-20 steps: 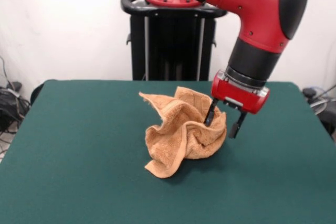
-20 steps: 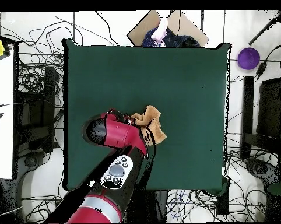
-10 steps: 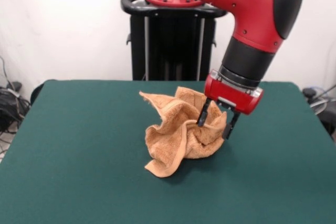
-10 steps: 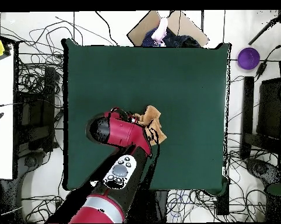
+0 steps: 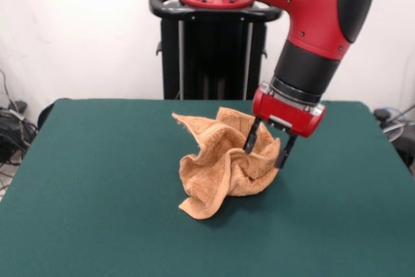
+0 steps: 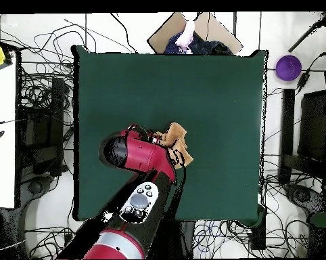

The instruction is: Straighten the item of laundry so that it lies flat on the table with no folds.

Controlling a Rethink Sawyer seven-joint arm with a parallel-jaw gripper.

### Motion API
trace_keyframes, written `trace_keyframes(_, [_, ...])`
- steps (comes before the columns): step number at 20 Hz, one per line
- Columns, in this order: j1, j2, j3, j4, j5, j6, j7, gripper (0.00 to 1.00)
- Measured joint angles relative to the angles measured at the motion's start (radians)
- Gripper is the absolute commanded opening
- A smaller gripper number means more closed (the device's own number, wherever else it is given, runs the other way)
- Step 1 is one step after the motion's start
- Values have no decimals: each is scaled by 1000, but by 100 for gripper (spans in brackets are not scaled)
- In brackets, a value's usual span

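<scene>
The towel (image 5: 224, 163) sits crumpled in a tall heap near the middle of the green table (image 5: 97, 186), with deep folds and one corner flopped out toward the front edge. Another corner sticks out to the picture's left in the front view. The red arm (image 5: 311, 17) comes down from above on the right side of the heap. Its gripper (image 5: 266, 147) has two dark fingers (image 5: 251, 137) spread apart, one pressed into the folds at the top of the towel and the other just beside the heap's right edge, so the jaws stand open with cloth between them but not pinched. In the overhead view the arm covers only part of the towel (image 6: 176, 139), leaving much of the orange showing.
</scene>
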Motion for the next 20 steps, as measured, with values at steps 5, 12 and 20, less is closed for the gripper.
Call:
trace_keyframes(5, [9, -7, -6, 1, 0, 0, 0, 100])
trace_keyframes(12, [49, -5, -38, 1, 0, 0, 0, 100])
trace_keyframes(20, [87, -5, -72, 1, 0, 0, 0, 100])
